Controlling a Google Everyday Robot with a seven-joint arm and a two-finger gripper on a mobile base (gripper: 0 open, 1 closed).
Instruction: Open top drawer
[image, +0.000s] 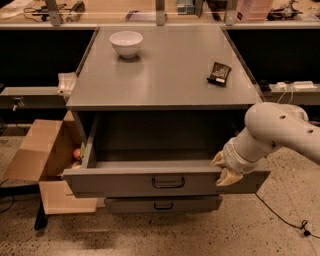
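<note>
The top drawer (125, 182) is a wide grey metal drawer with a small black bar handle (168, 182). It stands pulled well out of the grey cabinet (165, 75), and its inside looks dark and bare. My gripper (223, 168) is at the right end of the drawer front. One cream finger sits inside the front panel's top edge and the other outside it, opening on the panel. My white arm (280, 132) reaches in from the right. A narrower grey drawer (162, 204) below is closed.
A white bowl (126, 43) and a dark packet (219, 73) lie on the cabinet top. An open cardboard box (40, 150) stands on the floor at the left, close to the drawer's left end. A black cable (285, 220) runs over the floor at the right.
</note>
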